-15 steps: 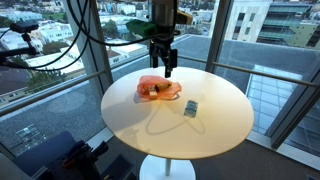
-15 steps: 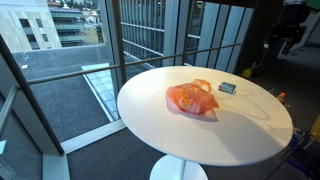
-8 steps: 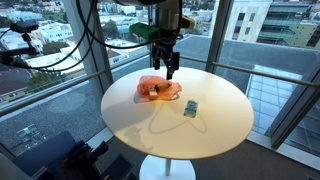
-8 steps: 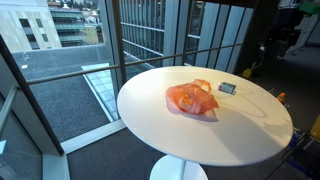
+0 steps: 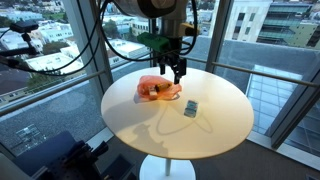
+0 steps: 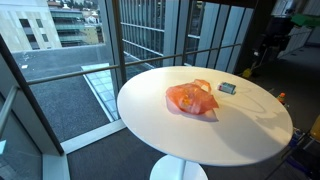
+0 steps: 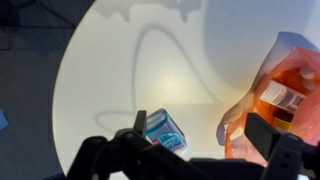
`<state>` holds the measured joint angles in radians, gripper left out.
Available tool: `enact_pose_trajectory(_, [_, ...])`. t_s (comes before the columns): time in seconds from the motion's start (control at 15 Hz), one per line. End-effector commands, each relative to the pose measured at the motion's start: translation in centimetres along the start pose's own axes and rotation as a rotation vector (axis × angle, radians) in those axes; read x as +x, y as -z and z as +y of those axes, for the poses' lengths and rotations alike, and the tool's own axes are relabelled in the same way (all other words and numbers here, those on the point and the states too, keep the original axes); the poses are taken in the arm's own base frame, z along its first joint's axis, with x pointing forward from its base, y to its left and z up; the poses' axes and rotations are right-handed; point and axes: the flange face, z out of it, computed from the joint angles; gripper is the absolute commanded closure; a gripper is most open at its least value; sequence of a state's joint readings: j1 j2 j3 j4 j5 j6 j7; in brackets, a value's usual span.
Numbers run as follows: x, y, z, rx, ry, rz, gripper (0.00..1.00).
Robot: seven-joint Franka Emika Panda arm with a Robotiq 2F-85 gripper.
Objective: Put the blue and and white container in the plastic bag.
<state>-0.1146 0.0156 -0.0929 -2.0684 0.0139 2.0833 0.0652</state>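
Observation:
The blue and white container [image 5: 190, 109] lies on the round white table [image 5: 215, 135], also seen in an exterior view [image 6: 227, 88] and in the wrist view [image 7: 165, 131]. The orange plastic bag [image 5: 158, 89] lies beside it, with something inside; it shows too in an exterior view [image 6: 191, 98] and at the right of the wrist view [image 7: 280, 95]. My gripper [image 5: 179, 73] hangs open and empty above the table, between bag and container. In the wrist view its fingers [image 7: 200, 135] straddle the container and the bag's edge.
The table [image 6: 160, 120] stands on a single pedestal beside tall glass walls with railings. Dark equipment sits on the floor at the lower left [image 5: 60, 155].
The gripper has moved sideways above the table, from over the bag towards the container. Bag and container have not moved.

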Motion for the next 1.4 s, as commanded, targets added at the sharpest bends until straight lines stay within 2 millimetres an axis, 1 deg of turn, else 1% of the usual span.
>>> enact_pose_trajectory(0.0, [2.0,-2.0,1.1,-0.003,0.051,0.028,0.00])
enact_pose_trajectory(0.4, [5.2,-6.8,2.4,-0.026,0.103,0.040,0.00])
enact_pose_trajectory(0.73, [8.0,-10.4,2.3,-0.053,0.129,0.053,0.00])
enact_pose_trajectory(0.93, [9.5,-11.9,2.2,-0.067,0.148,0.064,0.00])
enact_pose_trajectory(1.33, [12.1,-13.9,2.0,-0.090,0.196,0.064,0.00])
